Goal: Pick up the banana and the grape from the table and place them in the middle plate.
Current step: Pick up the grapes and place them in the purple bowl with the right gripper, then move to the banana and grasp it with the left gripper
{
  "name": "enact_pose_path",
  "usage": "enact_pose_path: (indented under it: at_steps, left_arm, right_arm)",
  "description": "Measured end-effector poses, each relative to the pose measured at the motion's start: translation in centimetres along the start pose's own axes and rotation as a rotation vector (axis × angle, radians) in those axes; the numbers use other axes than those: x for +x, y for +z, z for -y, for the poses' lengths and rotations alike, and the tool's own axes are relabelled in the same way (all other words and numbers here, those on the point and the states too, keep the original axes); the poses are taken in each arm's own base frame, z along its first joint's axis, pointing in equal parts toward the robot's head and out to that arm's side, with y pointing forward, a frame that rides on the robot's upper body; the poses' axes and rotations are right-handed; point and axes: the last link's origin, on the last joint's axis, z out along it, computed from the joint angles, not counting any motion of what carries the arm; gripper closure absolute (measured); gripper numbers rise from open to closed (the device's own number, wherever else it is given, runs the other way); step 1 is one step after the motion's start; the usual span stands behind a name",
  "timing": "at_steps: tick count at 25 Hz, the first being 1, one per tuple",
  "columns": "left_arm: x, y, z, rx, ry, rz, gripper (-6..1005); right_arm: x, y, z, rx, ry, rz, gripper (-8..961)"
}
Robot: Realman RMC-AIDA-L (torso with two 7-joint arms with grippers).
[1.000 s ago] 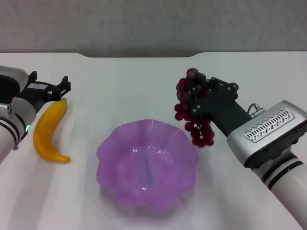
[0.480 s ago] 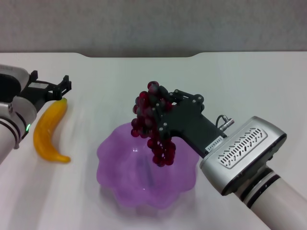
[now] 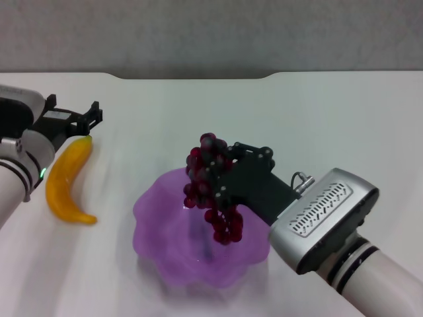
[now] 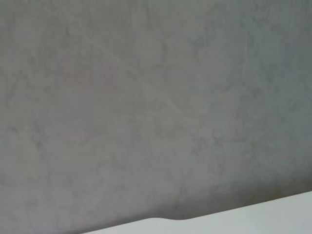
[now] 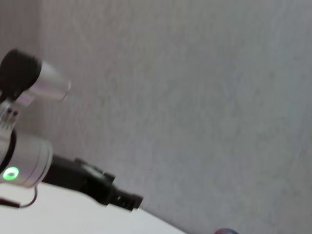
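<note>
Nearest the camera, the right arm reaches in from the lower right, silver casing first, and its black end effector (image 3: pixel 221 175) is clenched on the grape (image 3: pixel 211 188). The bunch hangs in the air over the plate (image 3: pixel 162 228), its lower berries dangling above the plate's right half (whether they touch the purple floor, I cannot tell). The plate sits on the white desk (image 3: pixel 330 119), scalloped rim showing clear on the left and front.

Off to the left, well apart from the plate, the banana (image 3: pixel 66 181) lies flat on the desk, curved, its far tip pointing toward the left arm.

Well above that tip sits the left end effector (image 3: pixel 89 122), black fingers (image 3: pixel 94 113) spread apart and holding nothing, clear of the banana. The left arm's silver wrist fills the frame's left edge, a green light glowing on it.

The right wrist view catches that same left end effector (image 5: pixel 126 199) farther off, with the green light beside it, against a grey wall. The left wrist view gives only that grey wall (image 4: pixel 156 97) and a sliver of desk edge (image 4: pixel 253 219).

Farthest back, the desk ends in its dark notched edge.
</note>
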Motion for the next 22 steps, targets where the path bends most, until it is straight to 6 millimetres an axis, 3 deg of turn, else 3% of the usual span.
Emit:
enact_pose_path:
  at_steps: [8, 14, 16, 19, 22]
  left_arm:
    - [0.1, 0.1, -0.1, -0.002, 0.001, -0.002, 107]
    - [0.1, 0.1, -0.1, -0.002, 0.000, -0.002, 107]
    - [0.1, 0.1, -0.1, -0.002, 0.000, -0.002, 107]
    - [0.1, 0.1, -0.1, -0.002, 0.001, -0.002, 107]
    - [0.1, 0.1, -0.1, -0.002, 0.002, -0.002, 107]
  right_arm:
    - [0.3, 0.7, -0.9, -0.066, 0.013, -0.016, 771]
    - [0.3, 0.6, -0.8, -0.057, 0.017, -0.013, 614]
    - [0.2, 0.6, -0.7, -0.051, 0.018, -0.005, 515]
    - [0.0, 0.4, 0.1, -0.015, 0.025, 0.040, 367]
    - [0.1, 0.0, 1.4, 0.029, 0.088, 0.080, 303]
